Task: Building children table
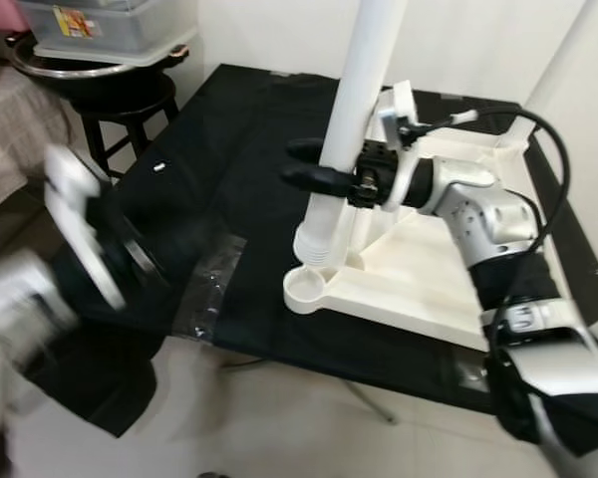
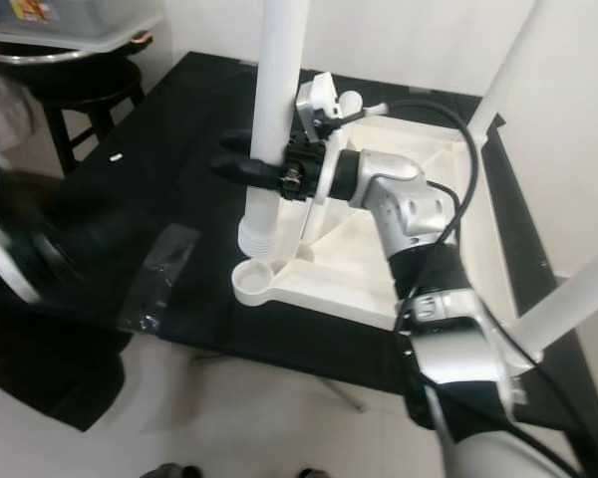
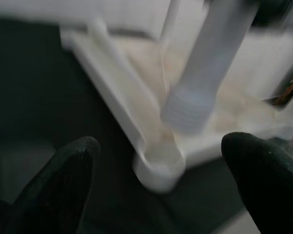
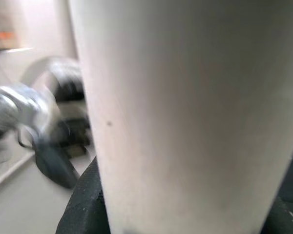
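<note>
White leg (image 1: 354, 110) stands clamped in the right gripper (image 1: 314, 167), its threaded end just above the near-left socket (image 1: 304, 289) of the upturned tabletop (image 1: 439, 269). Left gripper (image 3: 161, 175) hangs wide open at left, blurred. Risk: a tilted leg could cross-thread or miss.

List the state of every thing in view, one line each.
table leg: near upright, threaded end just above the corner socket, not yet seated.
right gripper: fingers shut on the table leg.
tabletop: upside down on the black cloth.
corner socket: empty.
left gripper: fingers open, holding nothing, blurred.
black cloth: spread flat.
plastic bag: lying flat on the cloth.
stool: standing, carrying a pan and a lidded box.
</note>
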